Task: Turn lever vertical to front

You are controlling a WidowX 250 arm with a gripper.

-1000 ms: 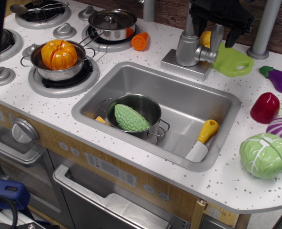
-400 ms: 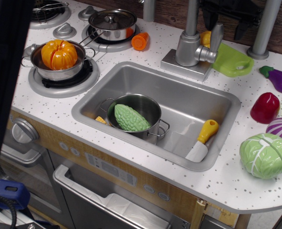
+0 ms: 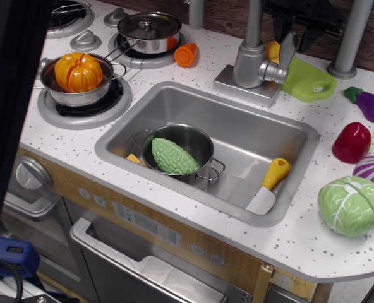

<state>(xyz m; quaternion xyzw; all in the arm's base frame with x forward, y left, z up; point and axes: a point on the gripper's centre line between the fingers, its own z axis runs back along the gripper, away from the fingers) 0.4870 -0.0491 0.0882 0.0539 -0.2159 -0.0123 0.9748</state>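
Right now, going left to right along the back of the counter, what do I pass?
Lidded pot → orange cup → faucet body → lever → green cutting board → grey post → eggplant.

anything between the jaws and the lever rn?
Nothing. In the observation.image view the gripper hangs just above and behind the lever, with only wall behind the gap. Open or shut: can't tell.

Upright lever [image 3: 287, 49] on faucet body [image 3: 250, 64], black claw [image 3: 292, 35] just above
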